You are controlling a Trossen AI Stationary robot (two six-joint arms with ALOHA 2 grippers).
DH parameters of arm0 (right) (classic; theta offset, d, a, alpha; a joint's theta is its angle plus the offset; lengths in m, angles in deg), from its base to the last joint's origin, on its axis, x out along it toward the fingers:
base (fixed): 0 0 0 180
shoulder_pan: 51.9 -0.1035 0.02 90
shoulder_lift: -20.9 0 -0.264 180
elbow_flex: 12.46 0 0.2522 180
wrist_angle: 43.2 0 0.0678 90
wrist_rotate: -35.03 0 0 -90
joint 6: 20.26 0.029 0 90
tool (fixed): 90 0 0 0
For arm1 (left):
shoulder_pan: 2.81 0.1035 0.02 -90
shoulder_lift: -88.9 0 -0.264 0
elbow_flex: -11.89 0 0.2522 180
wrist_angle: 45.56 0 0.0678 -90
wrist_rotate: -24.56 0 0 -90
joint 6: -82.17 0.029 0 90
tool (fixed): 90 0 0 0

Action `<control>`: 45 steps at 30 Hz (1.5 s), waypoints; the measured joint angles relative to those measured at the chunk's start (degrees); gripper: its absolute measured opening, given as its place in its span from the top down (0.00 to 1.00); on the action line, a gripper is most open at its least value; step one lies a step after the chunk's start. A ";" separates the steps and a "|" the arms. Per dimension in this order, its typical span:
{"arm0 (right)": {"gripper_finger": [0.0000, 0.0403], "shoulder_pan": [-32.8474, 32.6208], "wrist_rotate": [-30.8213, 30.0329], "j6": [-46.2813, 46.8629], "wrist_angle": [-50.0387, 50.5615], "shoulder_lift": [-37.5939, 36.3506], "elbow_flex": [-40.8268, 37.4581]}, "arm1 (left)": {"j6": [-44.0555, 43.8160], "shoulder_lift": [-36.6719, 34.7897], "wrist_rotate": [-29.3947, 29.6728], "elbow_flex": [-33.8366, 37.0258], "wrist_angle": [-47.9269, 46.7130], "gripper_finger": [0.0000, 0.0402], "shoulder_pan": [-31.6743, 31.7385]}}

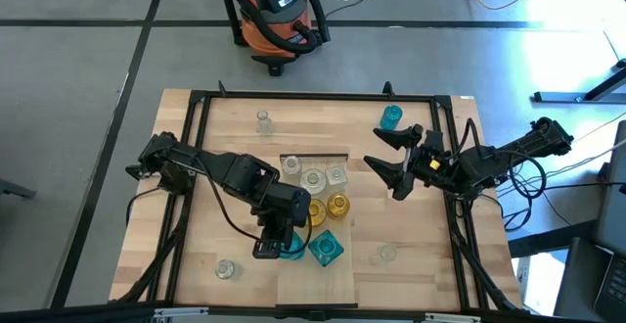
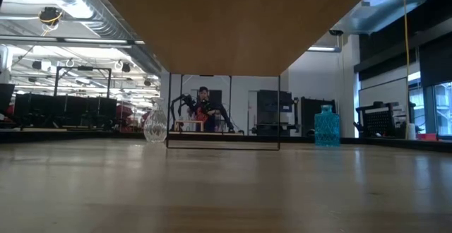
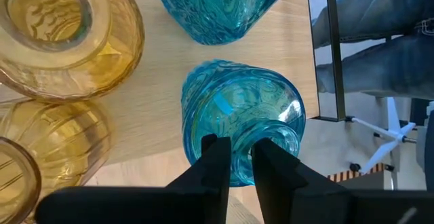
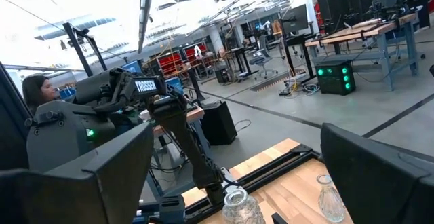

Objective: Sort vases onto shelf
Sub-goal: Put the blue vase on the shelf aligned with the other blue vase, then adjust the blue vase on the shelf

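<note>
The left gripper (image 1: 277, 248) is down at the near end of the long pale wooden shelf (image 1: 337, 274). Its two dark fingers (image 3: 215, 163) are pinched on the rim of a round teal-blue glass vase (image 3: 241, 119). This vase stands on the shelf. Just to its right stands a square teal-blue glass vase (image 1: 327, 249), close beside it.

A bit farther back on the shelf are two amber-yellow glass vases (image 1: 337, 206), side by side. Behind them, more clear glass vases (image 1: 313, 179) stand in a small bunch on the far part of the shelf.

Some vases are not on the shelf. A clear glass vase (image 1: 263, 120) stands on the darker wooden table (image 1: 421, 274) at the far left. A teal-blue glass vase (image 1: 391, 117) stands at the far right. One clear glass vase (image 1: 226, 268) stands near the front left, and another clear one (image 1: 388, 254) near the front right.

The right gripper (image 1: 391, 161) hangs above the table to the right of the shelf. Its fingers are spread wide apart and hold nothing.

A person (image 4: 37, 91) shows in the room behind the table.
</note>
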 joint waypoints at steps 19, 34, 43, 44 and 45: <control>0.06 0.01 0.00 0.02 0.02 0.00 0.00 | -4.82 -0.85 0.16 0.02 -0.01 0.77 0.32; 0.09 -5.64 -14.06 19.11 40.44 -9.46 0.04 | -25.14 -9.23 19.08 0.04 -13.18 0.77 -12.24; 0.29 10.88 22.08 16.57 44.76 -6.91 -0.02 | -36.08 -11.67 30.63 0.04 -13.02 0.77 -13.65; 0.31 11.74 29.56 16.55 45.07 -6.57 -0.02 | -37.16 -11.65 31.37 0.04 -13.06 0.77 -14.52; 0.33 11.95 36.00 16.79 45.48 -6.45 0.02 | -38.23 -11.63 32.18 0.06 -13.09 0.77 -15.63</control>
